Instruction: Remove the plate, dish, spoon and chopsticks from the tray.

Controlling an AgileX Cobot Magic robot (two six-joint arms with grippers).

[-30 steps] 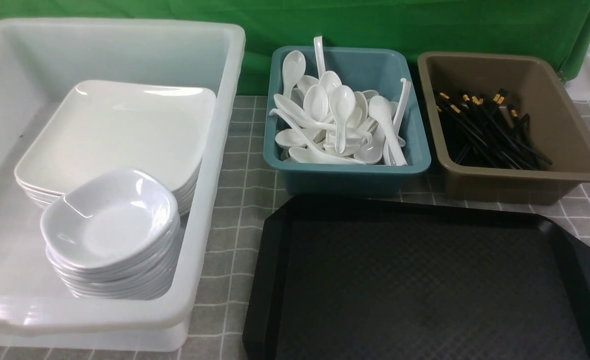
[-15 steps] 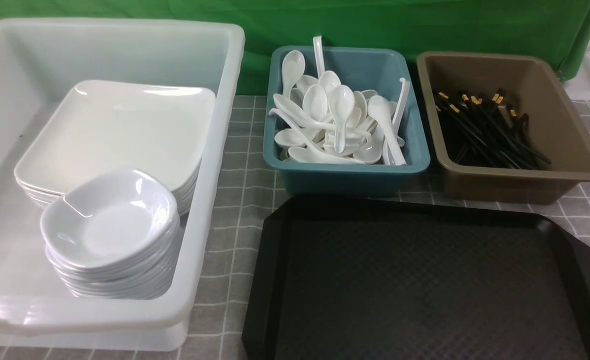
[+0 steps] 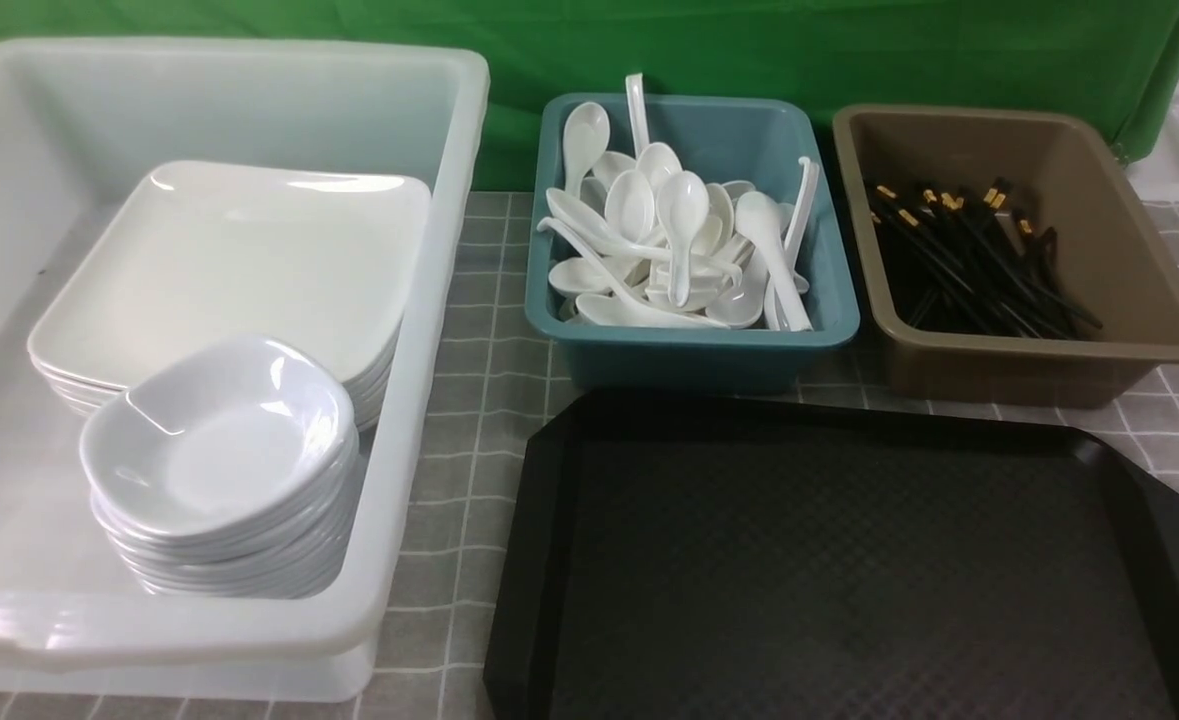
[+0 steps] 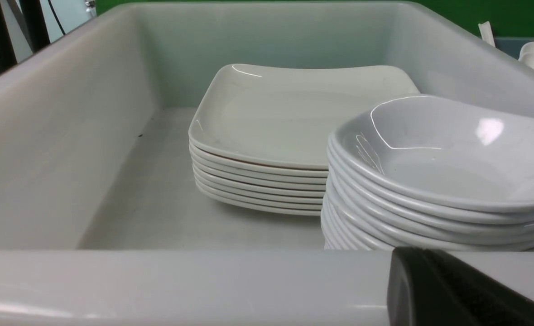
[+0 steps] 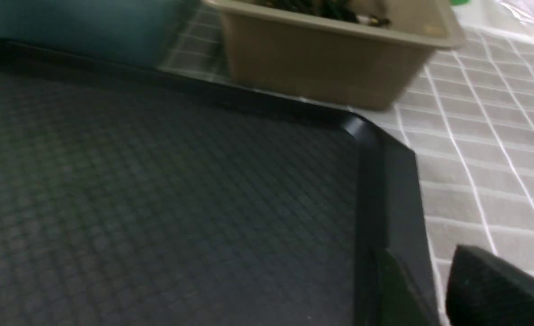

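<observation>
Nearest the robot, on the grey checked cloth that covers the surface, the black tray is seen with its diamond-textured floor bare; its cut-off corner is shown close in the right wrist view, where a dark part of the right gripper is caught at the picture's edge, just beside the tray's rim. The right jaws stand part open, though only that part is visible. A black piece of the left gripper is seen in the left wrist view just outside the near wall of the white tub; its jaws are pressed together and nothing is held between them.

Inside the white tub, to the left of the tray, a stack of small rounded-square dishes is placed near the front wall, and behind it, touching or nearly so, a stack of large square plates is set.

Beyond the tray's far rim, a teal tub is filled with a loose heap of white soup spoons, a few handles being raised above its rim. To its right, just beside it, a brown tub is found, in which black chopsticks with gold caps are piled. A green backdrop is hung behind everything.
</observation>
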